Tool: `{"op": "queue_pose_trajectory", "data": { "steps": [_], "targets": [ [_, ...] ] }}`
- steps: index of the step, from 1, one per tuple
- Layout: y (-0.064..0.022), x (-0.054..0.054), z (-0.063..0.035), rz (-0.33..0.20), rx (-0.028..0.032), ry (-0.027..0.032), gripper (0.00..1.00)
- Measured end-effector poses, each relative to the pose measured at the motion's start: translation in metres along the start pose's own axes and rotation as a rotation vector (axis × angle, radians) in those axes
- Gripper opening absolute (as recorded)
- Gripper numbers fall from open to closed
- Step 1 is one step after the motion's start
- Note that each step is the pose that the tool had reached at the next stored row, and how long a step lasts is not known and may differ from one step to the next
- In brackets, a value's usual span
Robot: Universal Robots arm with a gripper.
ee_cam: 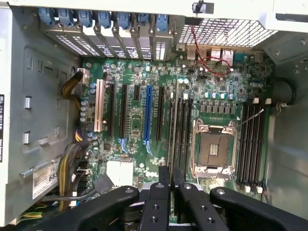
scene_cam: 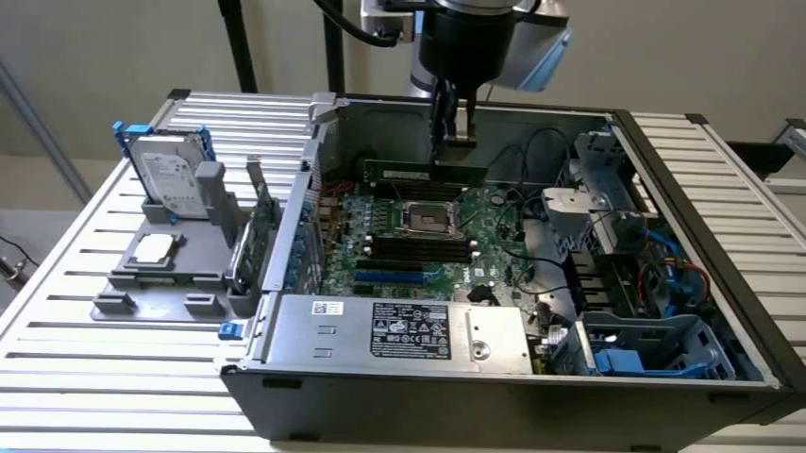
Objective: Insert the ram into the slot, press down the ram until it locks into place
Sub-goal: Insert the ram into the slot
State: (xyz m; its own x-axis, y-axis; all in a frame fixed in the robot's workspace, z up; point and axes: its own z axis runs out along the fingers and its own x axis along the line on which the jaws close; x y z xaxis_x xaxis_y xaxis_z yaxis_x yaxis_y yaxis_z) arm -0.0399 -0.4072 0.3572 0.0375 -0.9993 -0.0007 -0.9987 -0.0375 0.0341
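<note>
My gripper (scene_cam: 451,132) hangs inside the open computer case and is shut on the ram (scene_cam: 425,174), a dark green stick held level above the motherboard. In the wrist view the black fingers (ee_cam: 164,180) clamp the ram (ee_cam: 173,130), which shows edge-on as a thin line running along the black memory slots (ee_cam: 182,130) beside the silver processor socket (ee_cam: 211,144). A second group of slots (ee_cam: 251,144) lies on the socket's other side. In the exterior view, black slots (scene_cam: 416,247) show below the socket (scene_cam: 426,219). The ram stands clear above the board.
The case walls (scene_cam: 321,160) surround the board. A power supply (scene_cam: 403,326) sits at the front, with drive cages and cables (scene_cam: 605,217) on the exterior view's right. A blue socket (ee_cam: 147,115) lies among the card slots. Outside, a grey fixture (scene_cam: 151,269) holds a hard drive (scene_cam: 170,179) and an expansion card (scene_cam: 260,226).
</note>
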Motion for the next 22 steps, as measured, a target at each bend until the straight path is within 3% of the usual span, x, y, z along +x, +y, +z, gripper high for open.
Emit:
{"op": "queue_pose_trajectory", "data": {
  "steps": [10,22],
  "targets": [
    [-0.01,-0.017,0.0178,-0.002,-0.0001,0.0002,0.13],
    [-0.0119,-0.018,0.0397,-0.015,0.0,0.0006,0.13]
  ]
}}
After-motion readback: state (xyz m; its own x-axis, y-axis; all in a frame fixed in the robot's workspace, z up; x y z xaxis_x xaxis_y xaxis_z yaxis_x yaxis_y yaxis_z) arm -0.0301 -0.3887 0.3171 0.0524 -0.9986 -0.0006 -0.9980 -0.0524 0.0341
